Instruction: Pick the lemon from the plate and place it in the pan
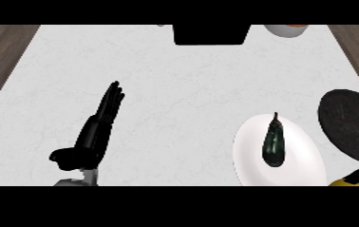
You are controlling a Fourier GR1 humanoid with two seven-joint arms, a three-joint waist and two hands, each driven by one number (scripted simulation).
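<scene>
Head view: one hand shows clearly, the left hand [95, 136]. It stands on edge over the white counter [175, 88], fingers [112, 98] straight and together, pointing away toward the far side, thumb tucked low near the wrist. It is released and holds nothing. Only a dark bit of the right hand shows, at the nearest right corner.

Well off to the left hand's right lies one white plate [308, 159], cut by the near edge of the view. On it rests one dark green vegetable [273, 145]. It is long and slim, its long axis running near to far, roughly in line with the hand's fingers. Its thin stem points to the far side.

Further right again, just beyond the plate, sits one dark round pan [341, 121], half cut off by the edge of the view. It is level with the hand's knuckles.

One scrap of yellow [348, 179] shows at the nearest right corner, below the pan and just beside the plate's rim. It may be the lemon. So little of it shows that I cannot tell which way it points or how its long axis runs; the dark patch on top of it is a bit of the right hand.

Far ahead of the fingertips and to their right, at the counter's back edge, stands one black block [210, 33]. Further right along that edge is one pale bowl [284, 30] with something orange in it.
</scene>
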